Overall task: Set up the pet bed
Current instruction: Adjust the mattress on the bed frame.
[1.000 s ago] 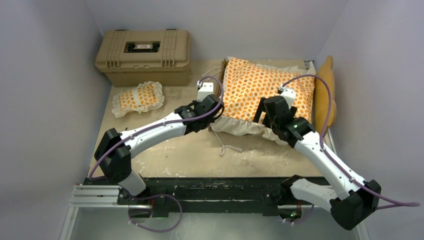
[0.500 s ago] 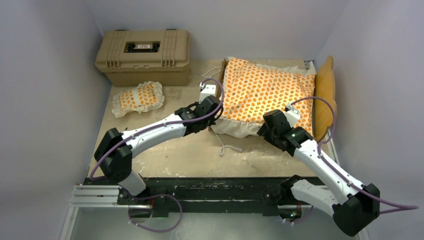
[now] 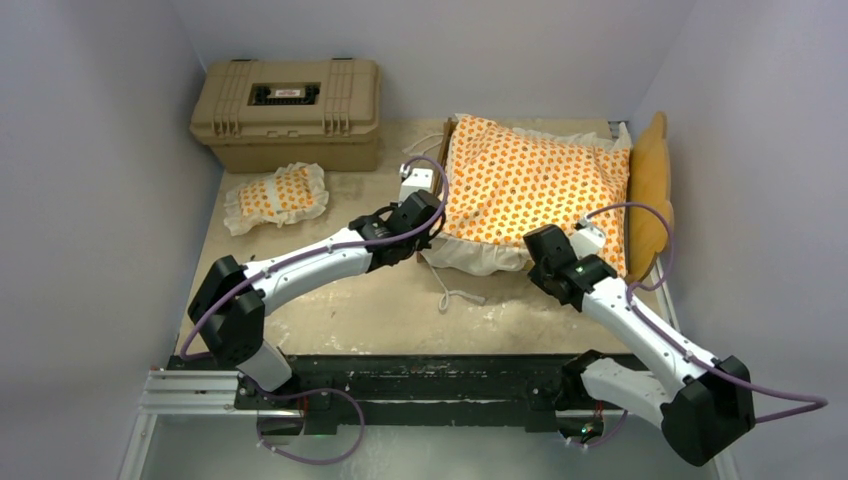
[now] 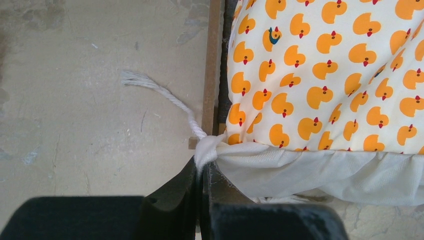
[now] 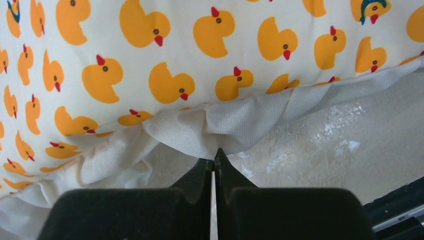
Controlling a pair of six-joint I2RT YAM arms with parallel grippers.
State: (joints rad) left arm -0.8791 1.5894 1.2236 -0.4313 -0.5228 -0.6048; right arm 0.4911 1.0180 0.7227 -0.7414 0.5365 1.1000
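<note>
Mattress cushion (image 3: 530,185), orange duck print with white ruffle (image 5: 240,125): lying over light-wood frame (image 4: 214,60), directly ahead of both claws. Left gripper (image 4: 202,172): fingers pressed together, pinching the bunched ruffle corner just where a white cord (image 4: 165,95) is knotted on; cord trailing away ahead and to the left of the claw across the bare table (image 4: 75,100). Right gripper (image 5: 214,161): fingers drawn together to a thin slit, tips nipping the puckered hem of the ruffle, printed face of the cushion filling everything beyond them, pale tabletop to the right of the claw. Seen only from the wrist views: duck pattern in detail, the knot, the frame rail just beyond the left claw tips, the exact bite of each claw. Seen only from the top external view: left gripper (image 3: 435,228) at the cushion's near-left corner, right gripper (image 3: 533,258) at its near edge; scalloped headboard (image 3: 650,190) standing beyond and to the right of the right claw; small matching pillow (image 3: 277,197) lying flat on the table well to the left of the left claw; tan hard case (image 3: 287,112) just past the pillow, lid down; a second loose cord end (image 3: 450,293) on the table between the two claws, nearer than both.
</note>
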